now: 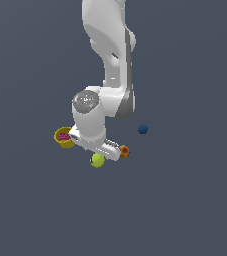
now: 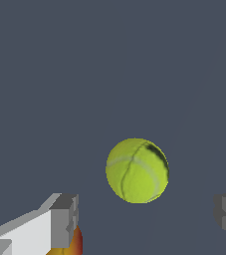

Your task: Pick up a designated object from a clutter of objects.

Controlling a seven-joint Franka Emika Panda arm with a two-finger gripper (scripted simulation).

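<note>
Grey floor: your gripper, jaws wide, frames the yellow-green ball; likely light and prone to roll, so close across its middle.

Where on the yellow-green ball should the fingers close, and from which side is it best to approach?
Probably across the widest middle of the yellow-green ball, coming straight down from above. It is round, so any opposite pair of sides serves. The open gripper has one finger close to the orange-red ball, so centre over the target first.
</note>
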